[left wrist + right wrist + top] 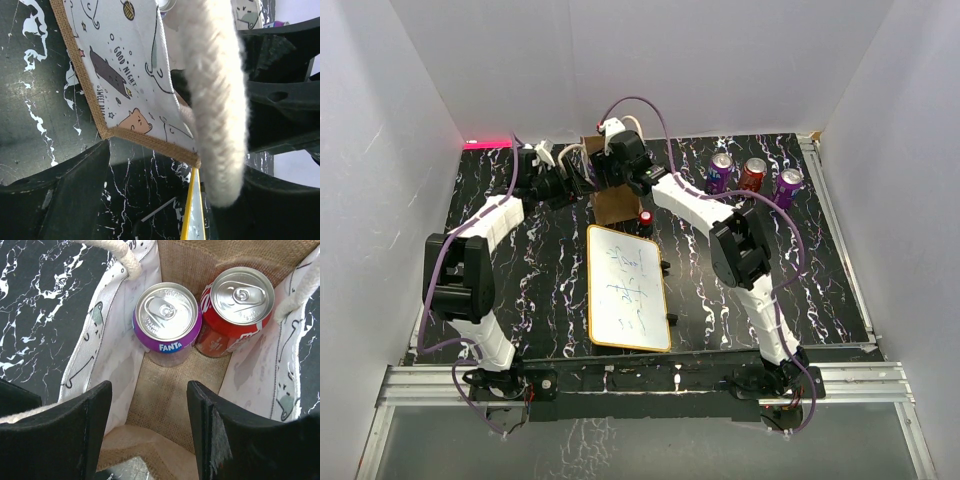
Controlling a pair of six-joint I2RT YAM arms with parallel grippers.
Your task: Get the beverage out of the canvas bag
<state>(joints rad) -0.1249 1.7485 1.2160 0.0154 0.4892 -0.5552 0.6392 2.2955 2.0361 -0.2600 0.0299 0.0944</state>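
The canvas bag [165,390] stands open under my right gripper [150,395], tan weave inside, with white printed side walls. Two beverage cans stand upright at its far end: a purple Fanta can [167,320] and a red can [240,305]. My right gripper hangs open over the bag's bare near half, touching neither can. In the left wrist view the bag's printed outer side [125,75] and a cream handle [215,100] fill the frame. My left gripper [170,170] is open, with the handle hanging loose by its right finger. From above, my right gripper is over the bag [613,207] and my left at its left side.
Three cans, purple [721,172], red [752,173] and purple [788,183], stand at the back right of the black marbled table [540,290]. A yellow-framed whiteboard [628,288] lies in front of the bag. A small red object [646,217] sits right of the bag.
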